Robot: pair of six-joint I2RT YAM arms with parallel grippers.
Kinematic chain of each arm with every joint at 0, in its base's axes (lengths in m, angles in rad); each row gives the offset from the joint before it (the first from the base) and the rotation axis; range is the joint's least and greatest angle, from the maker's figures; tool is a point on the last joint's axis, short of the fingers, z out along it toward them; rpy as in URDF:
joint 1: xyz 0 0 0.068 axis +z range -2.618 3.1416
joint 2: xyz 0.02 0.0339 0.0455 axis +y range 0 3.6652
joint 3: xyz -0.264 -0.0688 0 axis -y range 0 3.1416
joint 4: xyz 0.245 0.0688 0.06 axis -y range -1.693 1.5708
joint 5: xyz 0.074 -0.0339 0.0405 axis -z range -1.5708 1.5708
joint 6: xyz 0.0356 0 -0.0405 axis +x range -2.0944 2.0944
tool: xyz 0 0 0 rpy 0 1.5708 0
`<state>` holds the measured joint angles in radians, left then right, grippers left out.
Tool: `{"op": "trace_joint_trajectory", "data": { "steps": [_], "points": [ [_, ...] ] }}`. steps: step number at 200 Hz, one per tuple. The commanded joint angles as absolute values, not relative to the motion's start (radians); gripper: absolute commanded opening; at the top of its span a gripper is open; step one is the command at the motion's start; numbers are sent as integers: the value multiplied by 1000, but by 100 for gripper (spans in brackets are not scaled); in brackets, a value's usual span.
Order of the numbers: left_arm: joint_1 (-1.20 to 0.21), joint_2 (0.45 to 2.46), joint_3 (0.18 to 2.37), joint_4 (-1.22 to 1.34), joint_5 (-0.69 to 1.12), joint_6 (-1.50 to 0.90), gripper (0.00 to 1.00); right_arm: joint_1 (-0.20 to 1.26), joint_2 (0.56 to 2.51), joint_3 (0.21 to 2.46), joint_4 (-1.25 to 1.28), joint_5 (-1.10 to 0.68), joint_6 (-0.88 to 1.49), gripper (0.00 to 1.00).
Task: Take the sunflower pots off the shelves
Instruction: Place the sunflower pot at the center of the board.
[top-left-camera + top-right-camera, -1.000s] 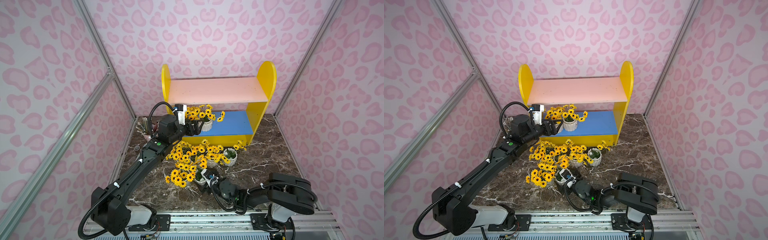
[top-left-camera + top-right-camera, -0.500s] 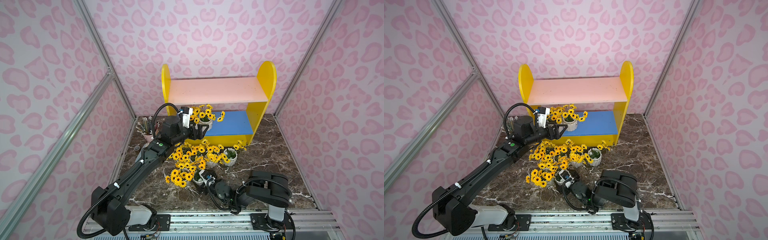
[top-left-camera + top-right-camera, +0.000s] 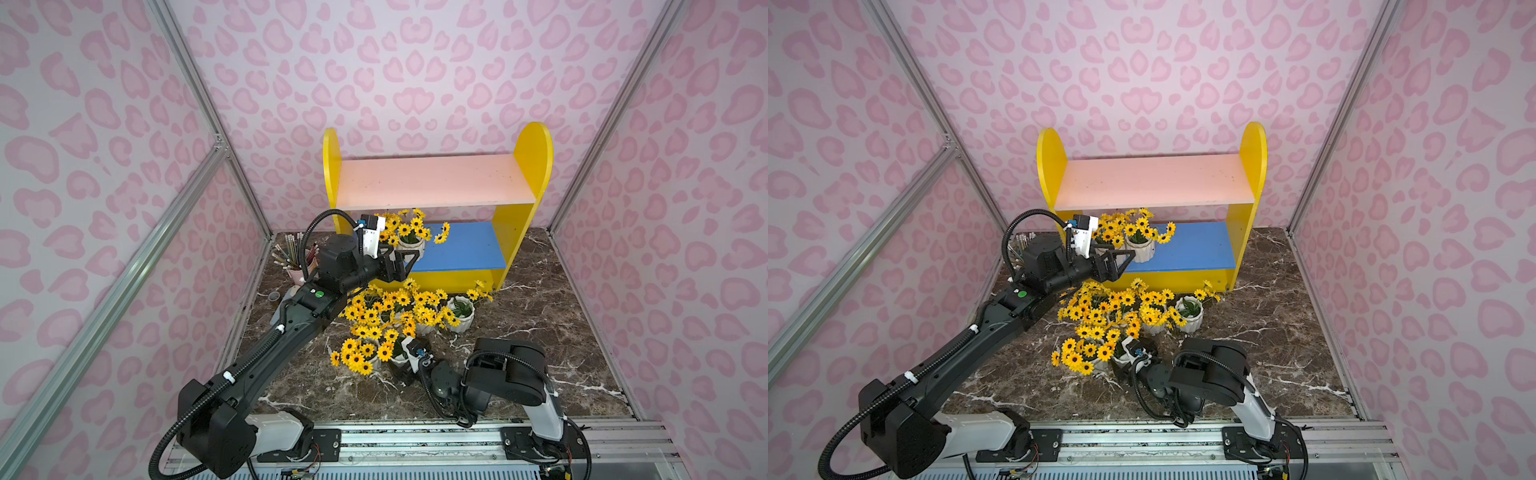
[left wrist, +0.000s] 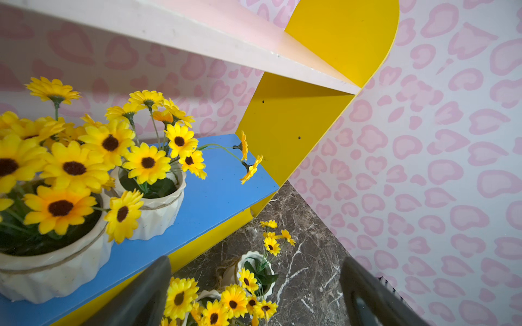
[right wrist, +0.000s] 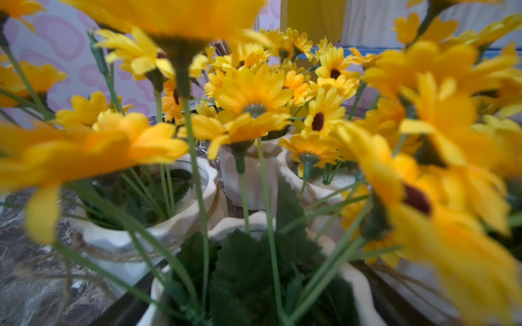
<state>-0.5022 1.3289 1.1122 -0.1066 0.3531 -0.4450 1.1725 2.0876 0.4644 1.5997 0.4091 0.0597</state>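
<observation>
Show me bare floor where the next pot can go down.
Bare marble lies right of the pots, between shelves, right wall and right arm. A smaller patch sits between left arm, pots and rail. Crowded: the pots before the shelves, and the pencil cup corner.

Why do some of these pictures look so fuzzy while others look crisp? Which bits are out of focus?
Right wrist view: the nearest sunflowers are smeared and out of focus, and the white pots behind them are clearer. Left wrist view: the blue board is sharp; only the fingers of the left gripper blur. Both top views: crisp, evenly lit, corners slightly dimmer.
</observation>
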Motion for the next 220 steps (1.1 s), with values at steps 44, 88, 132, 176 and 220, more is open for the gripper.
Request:
{"op": "trace_joint_trajectory", "data": {
  "steps": [44,88,132,176,220],
  "points": [
    [-505,1314,1106,-42,367,-440,96,1214,2071,490,1477,498,69,96],
    [-505,1309,1104,-38,366,-436,97,1220,2012,467,1475,501,60,99],
    [-505,1308,1107,-44,373,-428,98,1222,1942,435,1428,457,58,99],
    [-505,1299,1109,-41,381,-425,98,1255,1811,385,1340,460,48,99],
    [-505,1271,1112,-50,374,-407,99,1293,1563,358,1148,489,10,98]
  ]
}}
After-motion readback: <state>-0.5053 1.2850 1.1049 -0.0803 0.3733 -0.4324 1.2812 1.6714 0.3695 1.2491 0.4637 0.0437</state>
